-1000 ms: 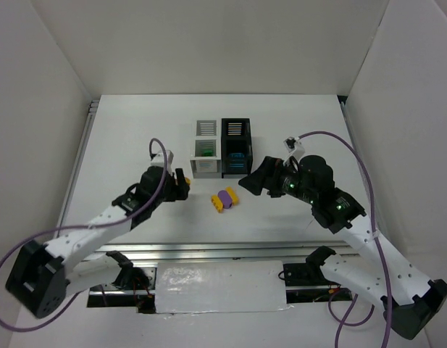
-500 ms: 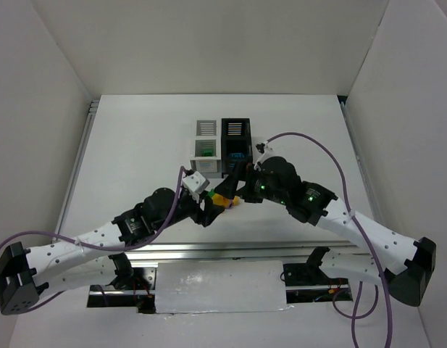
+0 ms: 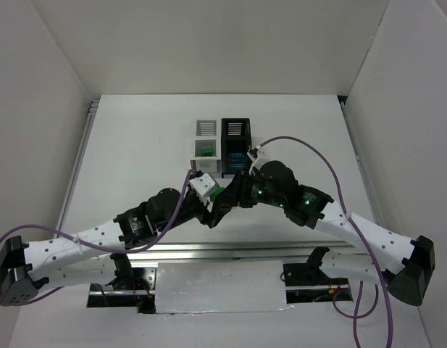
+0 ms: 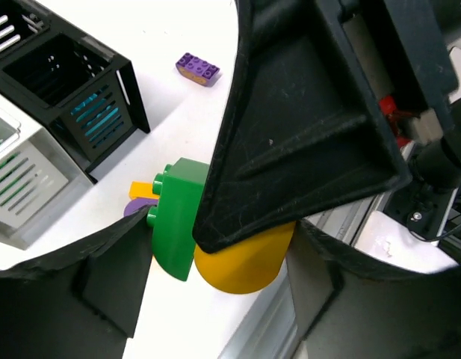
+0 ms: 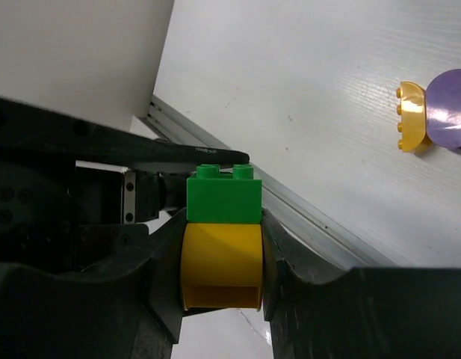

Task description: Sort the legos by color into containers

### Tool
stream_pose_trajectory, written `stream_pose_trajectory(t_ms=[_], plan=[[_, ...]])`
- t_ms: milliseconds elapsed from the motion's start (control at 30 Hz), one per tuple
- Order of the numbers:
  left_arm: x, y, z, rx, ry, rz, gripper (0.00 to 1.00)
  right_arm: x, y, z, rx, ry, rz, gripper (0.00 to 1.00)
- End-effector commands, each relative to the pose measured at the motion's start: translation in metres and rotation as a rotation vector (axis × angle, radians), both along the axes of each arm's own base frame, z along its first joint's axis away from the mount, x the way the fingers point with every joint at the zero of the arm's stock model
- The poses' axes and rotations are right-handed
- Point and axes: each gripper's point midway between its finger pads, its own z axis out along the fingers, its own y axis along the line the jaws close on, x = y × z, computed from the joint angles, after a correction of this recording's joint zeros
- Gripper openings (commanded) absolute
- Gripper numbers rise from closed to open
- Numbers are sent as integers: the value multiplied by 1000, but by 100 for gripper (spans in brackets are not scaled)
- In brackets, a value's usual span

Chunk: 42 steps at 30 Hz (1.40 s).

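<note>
I have the stack (image 5: 223,232) in the air mid-table, just near of the bins (image 3: 222,148). My right gripper (image 5: 221,250) is clamped on the yellow brick (image 5: 221,269), a finger on each side. My left gripper (image 4: 223,235), wide open, has the stack end to end between its fingers, with the green brick (image 4: 178,217) studs against one finger. The right finger blocks most of my left wrist view. On the table lie a yellow piece (image 5: 409,116) touching a purple piece (image 5: 450,105), and a purple brick (image 4: 198,67) well apart. The long axis crosses the left jaws, green end toward the bins.
</note>
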Motion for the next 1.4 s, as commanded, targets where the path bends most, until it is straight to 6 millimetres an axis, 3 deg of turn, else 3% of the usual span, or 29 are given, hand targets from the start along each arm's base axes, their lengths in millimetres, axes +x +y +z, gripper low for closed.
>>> stream_pose_trajectory(t_ms=[0, 33, 167, 267, 300, 433, 500, 533, 600, 733, 833, 900, 933, 1033, 1100, 1200, 1367], plan=[[6, -4, 47, -98, -31, 45, 80, -9, 9, 30, 79, -107, 90, 0], [4, -2, 51, -100, -18, 45, 98, -8, 5, 33, 75, -151, 96, 0], [-13, 8, 68, -128, 80, 30, 100, 0, -8, 48, 68, -339, 129, 0], [-29, 21, 86, -168, 193, 29, 100, -25, -11, 67, 118, -509, 308, 0], [-39, 23, 100, -206, 217, -6, 99, -42, -11, 76, 166, -559, 404, 0], [-81, 14, 118, -256, 289, -226, 98, -97, -23, 105, 294, -775, 658, 0], [-102, 7, 122, -274, 312, -353, 93, -111, -27, 120, 348, -831, 710, 0], [-109, 4, 132, -310, 294, -404, 92, -114, -28, 123, 354, -832, 720, 0], [-124, -2, 131, -312, 313, -501, 88, -112, -27, 127, 349, -822, 717, 0], [-130, -12, 130, -322, 324, -567, 85, -117, -26, 130, 367, -793, 754, 0], [-131, -16, 132, -323, 331, -587, 83, -109, -23, 125, 335, -739, 722, 0], [-132, -17, 132, -319, 333, -595, 77, -106, -21, 125, 324, -740, 715, 0], [-131, -19, 132, -316, 333, -595, 62, -107, -21, 124, 325, -738, 720, 0], [-127, -21, 134, -314, 325, -579, 33, -109, -23, 122, 323, -731, 728, 0], [-124, -21, 134, -312, 322, -563, 27, -108, -23, 118, 301, -727, 727, 0], [-122, -19, 134, -301, 312, -543, 29, -107, -22, 109, 260, -698, 748, 0], [-117, -16, 136, -296, 297, -509, 64, -107, -22, 103, 240, -670, 773, 0]])
